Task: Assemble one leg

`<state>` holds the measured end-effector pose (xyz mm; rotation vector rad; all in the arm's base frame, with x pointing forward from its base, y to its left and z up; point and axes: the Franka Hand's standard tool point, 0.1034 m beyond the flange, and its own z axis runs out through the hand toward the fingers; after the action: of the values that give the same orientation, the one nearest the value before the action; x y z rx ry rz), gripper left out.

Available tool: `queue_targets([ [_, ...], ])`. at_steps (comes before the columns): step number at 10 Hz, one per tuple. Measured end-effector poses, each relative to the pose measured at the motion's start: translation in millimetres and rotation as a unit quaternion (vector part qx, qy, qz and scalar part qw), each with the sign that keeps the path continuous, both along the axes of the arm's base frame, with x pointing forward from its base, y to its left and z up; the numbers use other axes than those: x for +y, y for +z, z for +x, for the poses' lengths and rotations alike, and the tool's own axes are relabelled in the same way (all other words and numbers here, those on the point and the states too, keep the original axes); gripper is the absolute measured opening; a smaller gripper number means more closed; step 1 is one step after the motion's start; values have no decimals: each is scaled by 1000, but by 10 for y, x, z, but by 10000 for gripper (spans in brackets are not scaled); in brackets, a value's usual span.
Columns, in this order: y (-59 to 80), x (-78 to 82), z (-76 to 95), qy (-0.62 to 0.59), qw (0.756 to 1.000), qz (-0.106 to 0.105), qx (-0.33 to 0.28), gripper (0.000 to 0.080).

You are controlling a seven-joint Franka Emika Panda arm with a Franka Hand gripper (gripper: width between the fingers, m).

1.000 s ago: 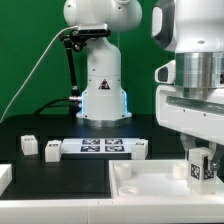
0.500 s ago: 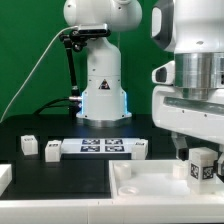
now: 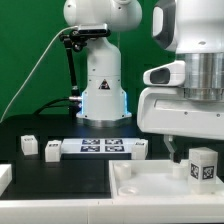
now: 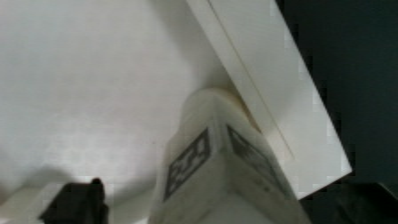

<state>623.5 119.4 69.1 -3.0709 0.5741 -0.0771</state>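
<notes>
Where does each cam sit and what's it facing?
Exterior view: off the arm, low at table height, facing the robot base across the black table; the marker board lies mid-table, the wrist housing fills the exterior view's right.
Wrist view: on the wrist, looking down onto the white tray part; two dark fingertips show.
Shared: the leg, standing on the tray part.

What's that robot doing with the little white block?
The robot arm is putting a small white leg onto a big white tray-shaped part. The leg stands upright at the tray's corner, on the exterior view's right, with its black-and-white tag facing out. The arm hangs just above the leg. Its fingers have let go of the leg. Other small white blocks wait on the black table beside the marker board.
</notes>
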Motion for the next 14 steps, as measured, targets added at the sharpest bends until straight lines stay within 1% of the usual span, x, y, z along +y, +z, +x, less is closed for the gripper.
queue_targets([
  [1, 1, -1, 2, 56, 998, -4, -1, 649],
  [2, 3, -11, 6, 146, 989, -17, -2, 649],
  [4, 8, -13, 22, 235, 972, -26, -6, 649],
  [6, 6, -37, 24, 265, 964, -30, -6, 649],
  [7, 6, -37, 24, 262, 965, -29, -6, 558],
  [8, 5, -37, 24, 253, 967, -29, -6, 374],
  [9, 5, -38, 24, 241, 970, -28, -6, 374],
  [10, 1, -48, 21, 237, 971, -28, -5, 291],
  [11, -3, -56, 18, 216, 976, -27, -6, 291],
  [13, -5, -50, 15, 83, 996, -10, -7, 291],
  [14, -9, -52, 12, 20, 1000, -3, -6, 291],
])
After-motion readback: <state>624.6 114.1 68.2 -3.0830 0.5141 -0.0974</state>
